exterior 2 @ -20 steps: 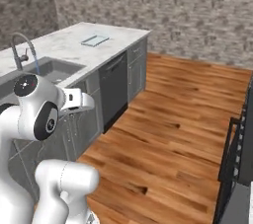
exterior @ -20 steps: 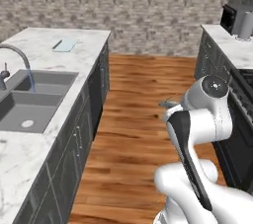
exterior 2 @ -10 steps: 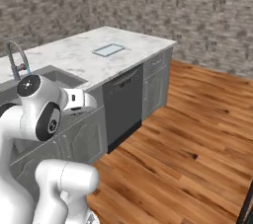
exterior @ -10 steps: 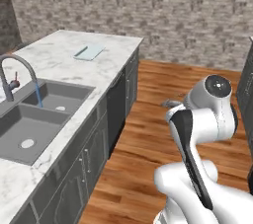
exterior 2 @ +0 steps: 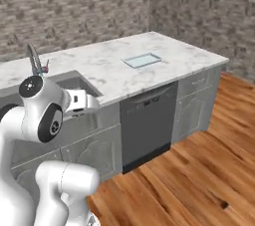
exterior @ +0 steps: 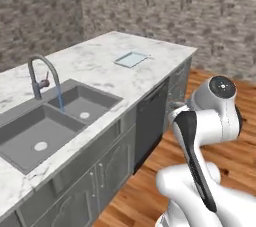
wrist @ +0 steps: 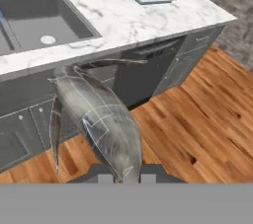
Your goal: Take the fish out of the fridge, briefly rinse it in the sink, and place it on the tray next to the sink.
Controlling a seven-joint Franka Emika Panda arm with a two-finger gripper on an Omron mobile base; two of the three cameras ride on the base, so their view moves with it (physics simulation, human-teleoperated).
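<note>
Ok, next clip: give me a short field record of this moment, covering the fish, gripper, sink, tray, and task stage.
fish: grey fish held in the gripper, over the wood floor in front of the counter
gripper: gripper shut on the fish
sink: double-basin sink set in the marble counter, faucet running into the basin nearer the tray
tray: pale tray flat on the counter beyond the sink, nothing on it
task stage: fish in hand, not yet rinsed
</note>
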